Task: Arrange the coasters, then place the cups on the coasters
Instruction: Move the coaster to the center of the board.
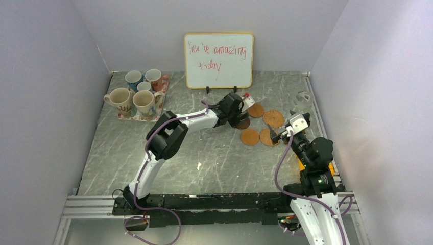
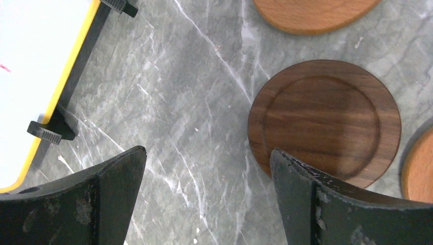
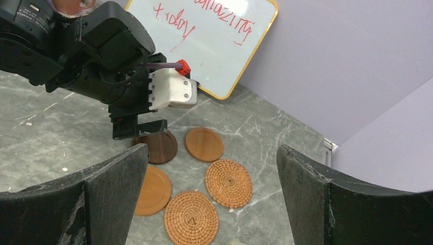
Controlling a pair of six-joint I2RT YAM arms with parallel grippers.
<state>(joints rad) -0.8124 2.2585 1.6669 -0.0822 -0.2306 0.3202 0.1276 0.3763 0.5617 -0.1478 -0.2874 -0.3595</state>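
Observation:
Five coasters lie close together right of centre: a dark brown coaster (image 1: 243, 123) (image 2: 324, 122) (image 3: 159, 147), two smooth tan coasters (image 3: 204, 144) (image 3: 152, 190) and two woven coasters (image 3: 229, 183) (image 3: 191, 218). My left gripper (image 1: 238, 121) (image 2: 207, 158) (image 3: 138, 127) hangs open just above the table. Its right finger sits over the dark brown coaster's near edge and bare table shows between the fingers. My right gripper (image 1: 276, 137) (image 3: 212, 150) is open and empty, raised beside the woven coasters. Several cups (image 1: 144, 102) stand far left at the back.
The cups stand on a floral tray (image 1: 127, 115) at the back left. A whiteboard (image 1: 218, 60) (image 2: 30, 76) leans on its stand at the back wall, just behind the coasters. A pale roll (image 1: 304, 97) lies at the back right edge. Walls close in three sides.

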